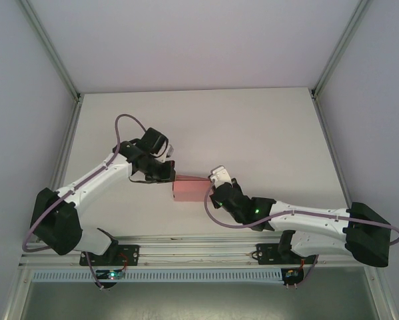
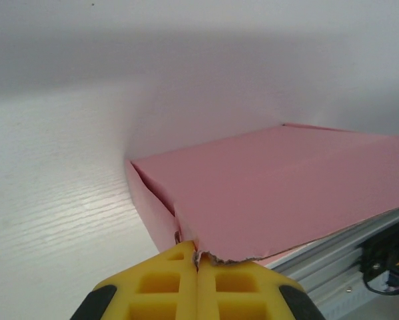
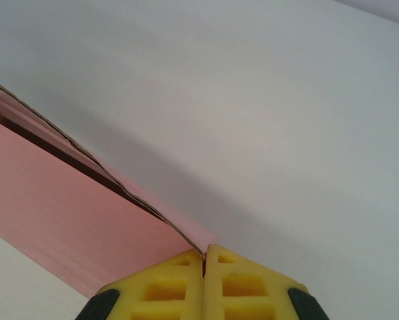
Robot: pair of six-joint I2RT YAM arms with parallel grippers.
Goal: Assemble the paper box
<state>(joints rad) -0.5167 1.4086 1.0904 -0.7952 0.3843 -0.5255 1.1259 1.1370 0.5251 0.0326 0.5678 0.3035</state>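
Observation:
The pink paper box (image 1: 190,189) stands between both arms near the table's middle front, held as a small folded rectangle. My left gripper (image 1: 170,172) is shut on its left corner; in the left wrist view the yellow fingers (image 2: 198,261) pinch a torn card edge of the box (image 2: 279,187), whose side wall stands folded down. My right gripper (image 1: 212,188) is shut on the box's right edge; the right wrist view shows its fingertips (image 3: 204,256) clamping doubled card layers of the box (image 3: 72,220).
The white table (image 1: 252,133) spreads behind the box, walled by grey panels. An aluminium rail (image 1: 199,250) runs along the near edge by the arm bases, also seen as a rail (image 2: 346,250) under the box.

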